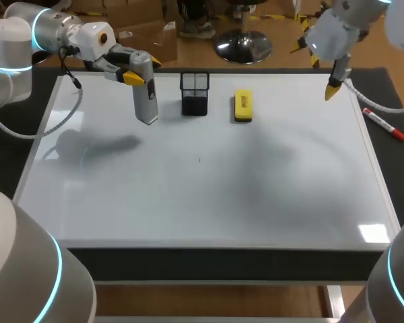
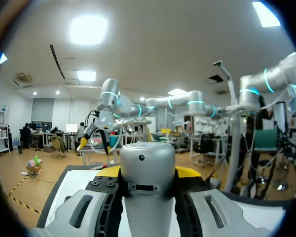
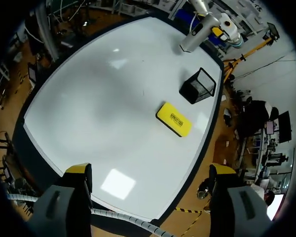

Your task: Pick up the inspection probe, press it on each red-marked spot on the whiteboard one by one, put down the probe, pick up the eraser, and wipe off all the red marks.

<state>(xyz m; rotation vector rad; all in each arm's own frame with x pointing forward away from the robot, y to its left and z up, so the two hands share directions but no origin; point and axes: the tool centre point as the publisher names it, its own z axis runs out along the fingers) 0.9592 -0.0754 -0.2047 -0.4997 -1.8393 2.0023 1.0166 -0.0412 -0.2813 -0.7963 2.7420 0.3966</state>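
The grey inspection probe (image 1: pixel 146 97) hangs upright over the far left part of the whiteboard (image 1: pixel 202 195), and its shadow falls apart from it on the board. My left gripper (image 1: pixel 136 73) is shut on the probe's upper end. In the left wrist view the probe (image 2: pixel 147 158) fills the gap between the left gripper's (image 2: pixel 148 180) fingers. The yellow eraser (image 1: pixel 243 106) lies flat near the far edge. My right gripper (image 1: pixel 332 89) hangs open and empty above the far right corner; the right wrist view looks between its fingertips (image 3: pixel 150 170) to the eraser (image 3: pixel 174 119) and probe (image 3: pixel 191 37). I make out no red marks.
A black mesh holder (image 1: pixel 194 93) stands between probe and eraser, also in the right wrist view as holder (image 3: pixel 198 85). A red marker (image 1: pixel 384 124) lies on the dark table right of the board. A tiny dark speck (image 1: pixel 199 159) sits mid-board.
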